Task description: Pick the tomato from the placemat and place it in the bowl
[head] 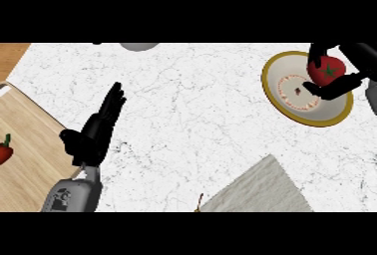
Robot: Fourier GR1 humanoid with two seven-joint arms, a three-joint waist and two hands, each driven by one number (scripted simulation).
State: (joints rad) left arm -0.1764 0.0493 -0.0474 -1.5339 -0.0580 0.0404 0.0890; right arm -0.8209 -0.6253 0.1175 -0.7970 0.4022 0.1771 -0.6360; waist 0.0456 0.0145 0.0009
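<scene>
Clutching tomato (327,69) over bowl (288,102), right hand (337,83) curled; left hand (94,130) open, fingers straight, resting

Right hand (335,87) curled round tomato (327,69), held over bowl (305,88) near counter's (191,99) far right edge. Left hand (95,132) open, fingers straight, resting over counter left of centre. Wooden board (29,149) along left edge, red item (4,151) on it, partly cut off. Grey placemat (261,191) at near edge. Grey round object (140,46) at far edge.
</scene>
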